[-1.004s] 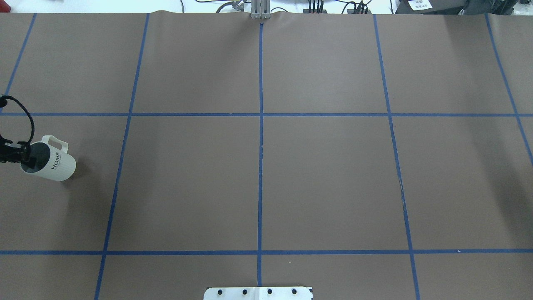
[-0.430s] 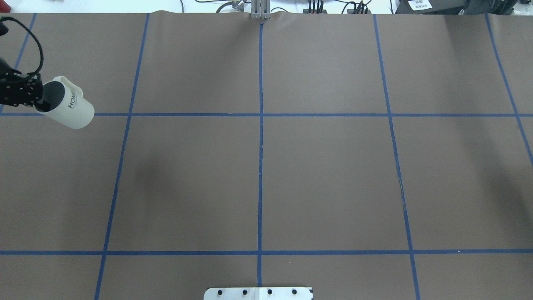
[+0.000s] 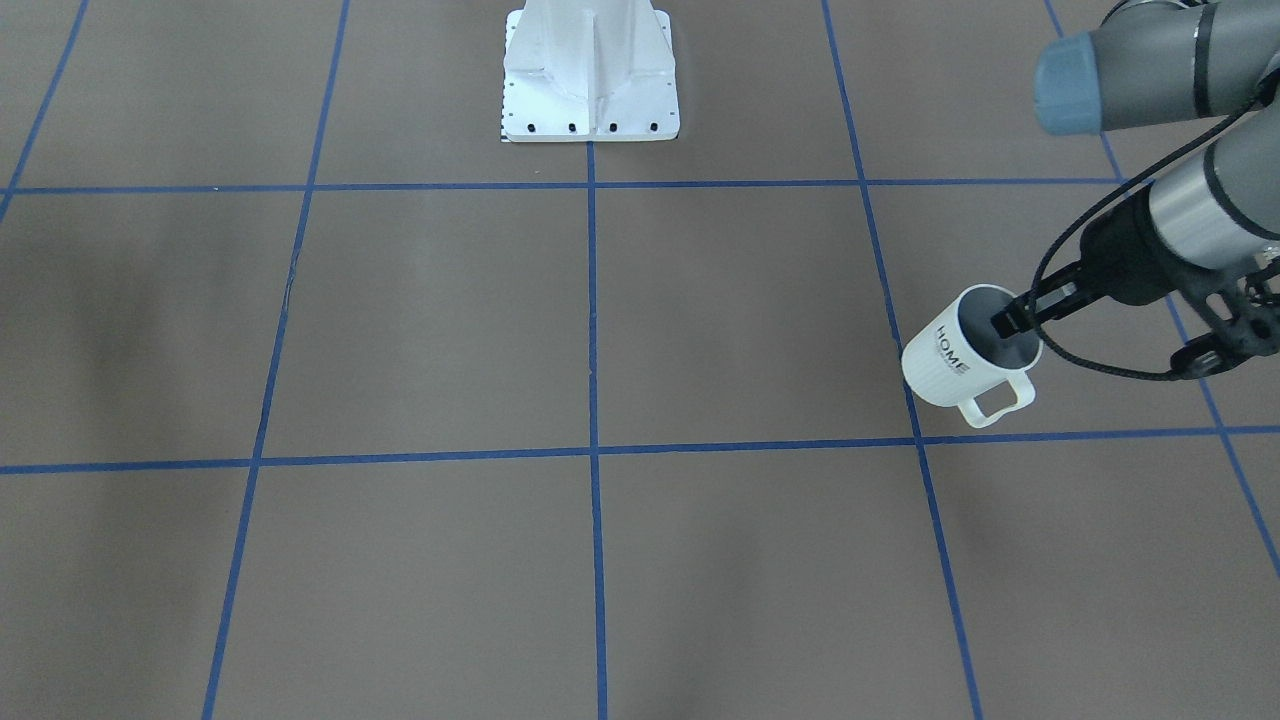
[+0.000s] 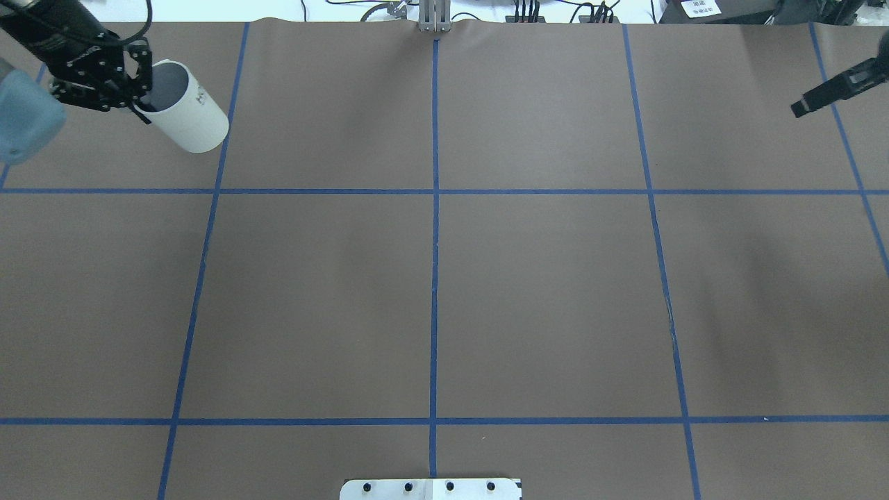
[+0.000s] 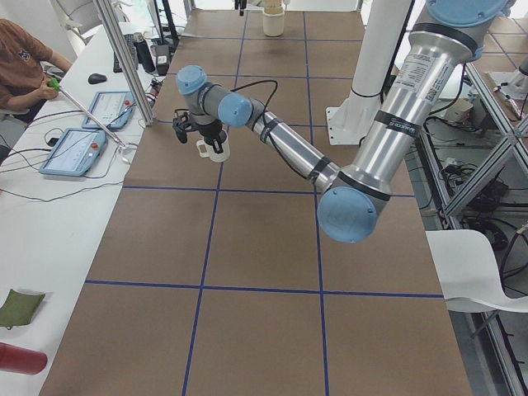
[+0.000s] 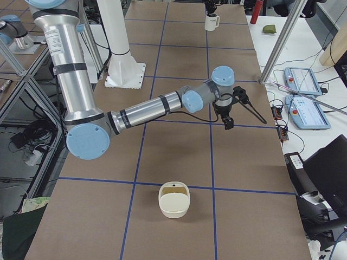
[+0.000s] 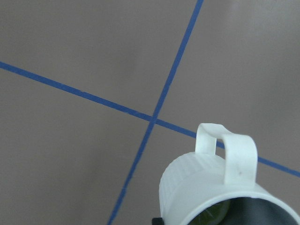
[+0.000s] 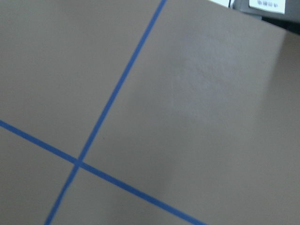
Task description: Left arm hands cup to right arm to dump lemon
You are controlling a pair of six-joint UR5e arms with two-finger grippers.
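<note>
I see the lemon [image 7: 216,214] only as a sliver inside the cup [image 4: 189,119] | left gripper [image 4: 141,90] clamps its rim, cup tilted beneath | right gripper [image 4: 811,102] cut off, grip I cannot tell | cup lifted since earlier

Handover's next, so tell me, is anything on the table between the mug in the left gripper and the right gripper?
Nothing visible. The mug hangs in the left gripper at one end, the right gripper at the other, with only bare taped table between them.
</note>
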